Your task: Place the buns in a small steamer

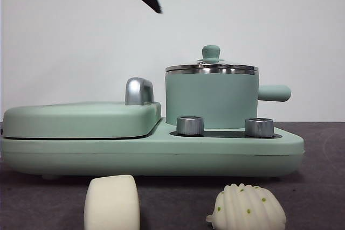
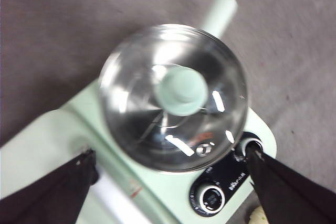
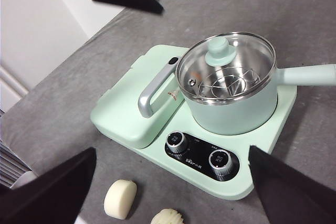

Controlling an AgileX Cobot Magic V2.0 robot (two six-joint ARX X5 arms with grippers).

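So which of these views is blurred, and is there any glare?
Left wrist view is motion-blurred, with bright streaks of glare on the steamer's lid; right wrist view is sharp, faint reflections on the lid; front view is sharp and evenly lit, buns cropped at the bottom.

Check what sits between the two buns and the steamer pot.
The control panel with two steel dials on the green cooker base lies between the smooth bun, the ridged bun and the steamer. The right wrist view shows it.
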